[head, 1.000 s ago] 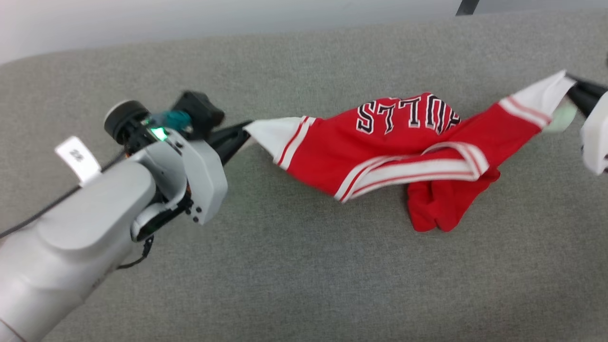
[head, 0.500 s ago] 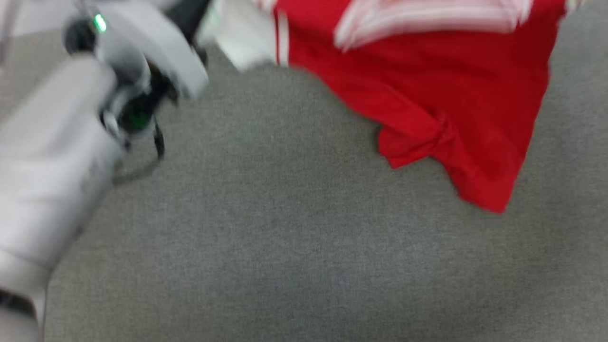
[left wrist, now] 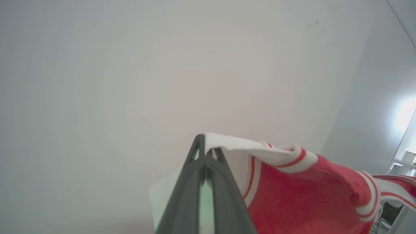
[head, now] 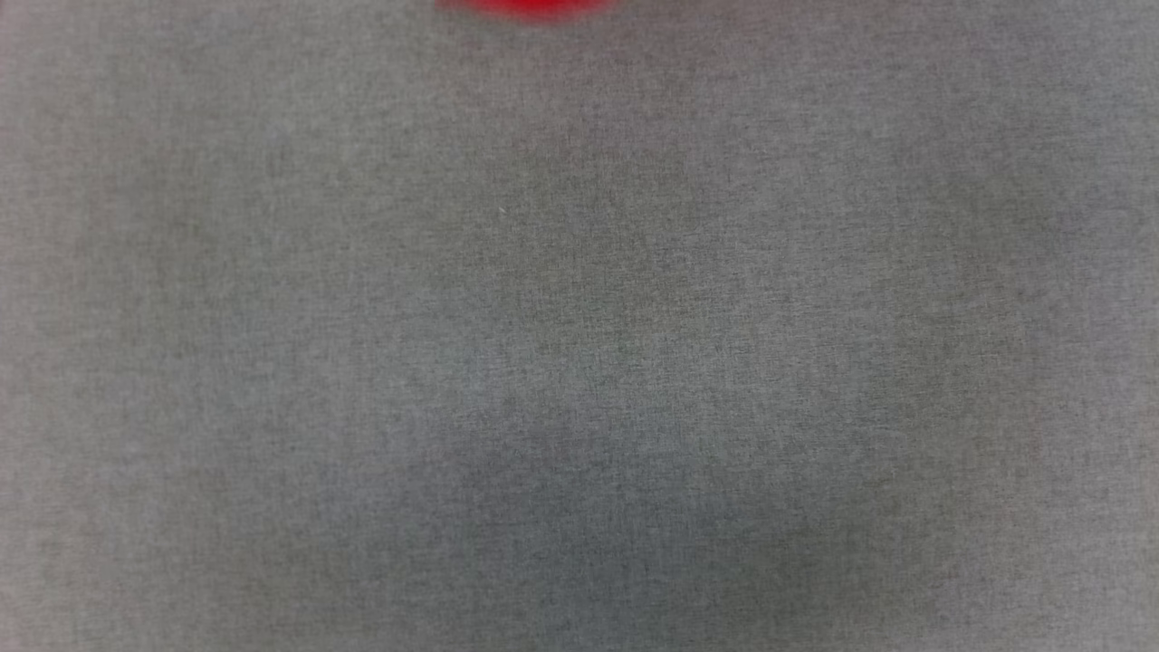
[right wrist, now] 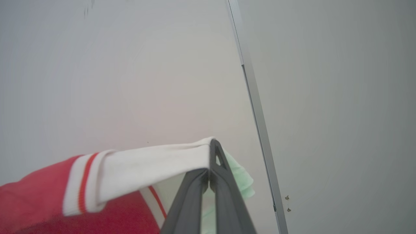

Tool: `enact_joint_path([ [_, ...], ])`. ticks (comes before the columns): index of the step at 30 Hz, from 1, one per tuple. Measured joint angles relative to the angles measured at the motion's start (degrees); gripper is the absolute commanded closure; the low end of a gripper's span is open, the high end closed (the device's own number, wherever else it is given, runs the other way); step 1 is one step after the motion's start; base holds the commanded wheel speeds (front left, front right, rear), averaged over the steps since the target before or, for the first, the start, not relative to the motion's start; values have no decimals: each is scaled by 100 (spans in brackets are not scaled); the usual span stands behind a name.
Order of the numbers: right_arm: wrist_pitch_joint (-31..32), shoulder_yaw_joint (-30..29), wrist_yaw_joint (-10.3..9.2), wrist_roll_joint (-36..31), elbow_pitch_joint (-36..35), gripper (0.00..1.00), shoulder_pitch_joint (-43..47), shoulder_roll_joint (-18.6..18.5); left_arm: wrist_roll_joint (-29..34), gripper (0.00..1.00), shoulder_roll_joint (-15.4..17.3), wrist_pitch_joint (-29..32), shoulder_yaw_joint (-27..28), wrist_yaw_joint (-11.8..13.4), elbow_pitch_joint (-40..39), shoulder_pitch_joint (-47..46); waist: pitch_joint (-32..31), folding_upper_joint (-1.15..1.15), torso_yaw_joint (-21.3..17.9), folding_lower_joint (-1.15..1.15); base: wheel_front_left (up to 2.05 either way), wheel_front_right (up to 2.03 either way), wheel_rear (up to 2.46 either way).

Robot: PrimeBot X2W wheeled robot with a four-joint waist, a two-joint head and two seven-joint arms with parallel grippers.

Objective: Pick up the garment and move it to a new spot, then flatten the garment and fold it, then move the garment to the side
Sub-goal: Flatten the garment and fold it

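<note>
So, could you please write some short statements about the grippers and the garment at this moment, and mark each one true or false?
1. The left gripper is shut on a white sleeve of the garment. True.
2. The right gripper is open and holds nothing. False: its fingers are closed on the other white sleeve.
3. In the head view, the garment lies spread flat across the middle of the grey surface. False: just a blurred bit of red sits at that view's top edge.
4. The garment is red with white sleeves and red-striped white trim. True.
5. Both wrist views have a pale wall behind the fingers. True.
</note>
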Motion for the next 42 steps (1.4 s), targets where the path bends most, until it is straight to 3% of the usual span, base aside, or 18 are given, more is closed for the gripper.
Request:
enact_joint_path([
  [5,59,258,0,-60,-87,100,12,-34,-100,100,-45,-44,81,-111,151,92,-87,0,16,0,0,0,0],
  [10,608,728,0,166,-448,100,857,-78,-524,100,57,432,-147,-130,-410,1207,-182,0,29,0,0,0,0],
  [17,1449,1290,-1,687,-1562,100,2217,-754,-1140,100,810,921,-584,-136,-2048,3065,-331,0,64,0,0,0,0],
  [22,1757,1389,0,1078,-2425,100,3334,-1355,-1326,100,1239,708,-769,-136,-3031,4167,-485,0,103,0,0,0,0],
  [27,2028,1343,0,1486,-3263,100,4569,-1718,-1480,100,1605,324,-797,-115,-3817,5171,-718,0,119,0,0,0,0],
  [37,2301,896,0,1486,-4305,100,6442,-2246,-1446,100,2352,-1,-879,711,-5632,7053,-1139,0,-5,0,0,0,0],
  [42,2451,564,-1,1334,-4811,100,7244,-2281,-1397,100,2643,-54,-744,1038,-6405,7716,-1267,0,-73,0,0,0,0],
])
